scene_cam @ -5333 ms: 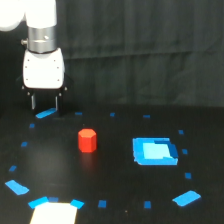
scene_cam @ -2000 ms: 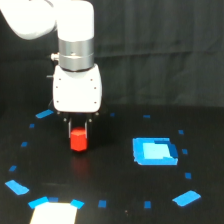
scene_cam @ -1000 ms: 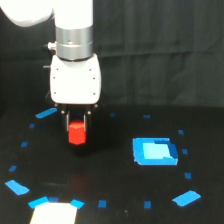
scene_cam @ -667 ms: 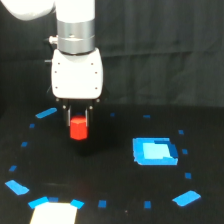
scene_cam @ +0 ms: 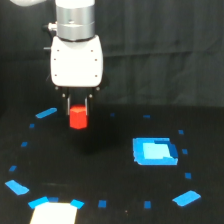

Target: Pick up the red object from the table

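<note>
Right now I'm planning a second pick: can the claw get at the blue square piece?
Probably not yet: the claw is shut on the red object, lifted off the table. Nothing stands between it and the blue square piece, though.

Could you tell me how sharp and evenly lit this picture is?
Exterior view: soft throughout; the white tool holding the small red-orange block looks slightly blurred; the white patch on the black table is blown out; the backdrop is dim.
</note>
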Tool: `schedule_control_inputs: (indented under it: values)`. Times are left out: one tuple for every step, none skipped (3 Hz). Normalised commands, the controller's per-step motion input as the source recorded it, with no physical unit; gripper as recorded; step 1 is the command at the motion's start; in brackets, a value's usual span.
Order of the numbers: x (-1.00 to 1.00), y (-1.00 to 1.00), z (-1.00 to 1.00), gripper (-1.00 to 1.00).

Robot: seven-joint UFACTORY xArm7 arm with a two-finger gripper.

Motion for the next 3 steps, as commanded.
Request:
schedule_control_inputs:
  values:
    - [-0.16,-0.2,0.51,-1.0]
    - [-0.15,0.09,0.27,-0.92]
    - [0.12,0.2,0.25,-1.0]
